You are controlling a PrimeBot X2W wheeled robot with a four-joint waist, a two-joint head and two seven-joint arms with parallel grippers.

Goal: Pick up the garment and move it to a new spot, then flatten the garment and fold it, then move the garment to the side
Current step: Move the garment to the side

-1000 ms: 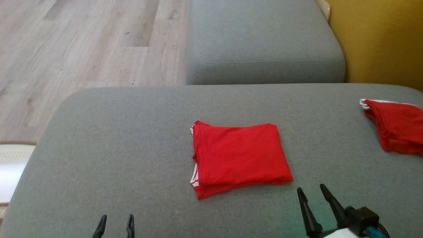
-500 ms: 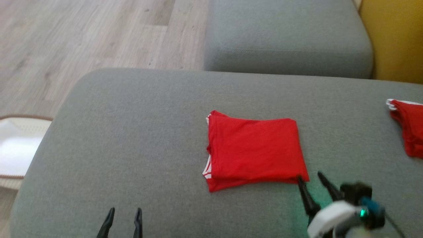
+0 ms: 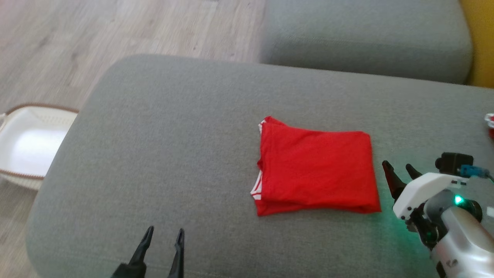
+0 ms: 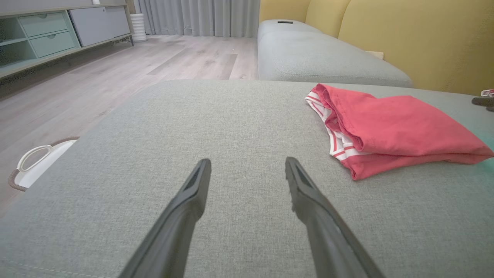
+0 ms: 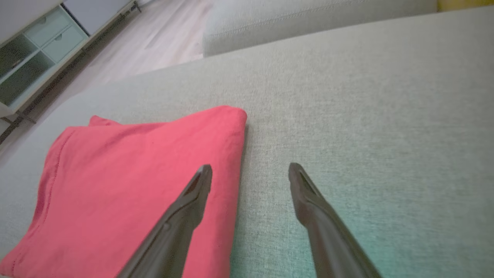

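The garment (image 3: 316, 170) is a red cloth with white-striped trim, folded into a rectangle in the middle of the grey cushion (image 3: 173, 135). My right gripper (image 3: 397, 166) stands open just off its right edge, holding nothing. In the right wrist view that gripper (image 5: 250, 170) hangs above the garment's (image 5: 127, 173) right border, left finger over the cloth, right finger over bare cushion. My left gripper (image 3: 164, 233) stands open at the near edge of the cushion, left of the garment. Between the spread fingers of this gripper (image 4: 247, 166) lies bare cushion, with the garment (image 4: 389, 123) off to the right.
A second red cloth (image 3: 489, 121) peeks in at the right edge of the cushion. Another grey cushion (image 3: 362, 34) lies behind, with a yellow backrest (image 4: 417, 34). A white basket (image 3: 27, 143) sits on the wooden floor (image 3: 96, 34) at left.
The camera has swung, shifting the whole scene rightward and up. My right gripper has come forward along the garment's right edge. The left gripper stays low at the near edge.
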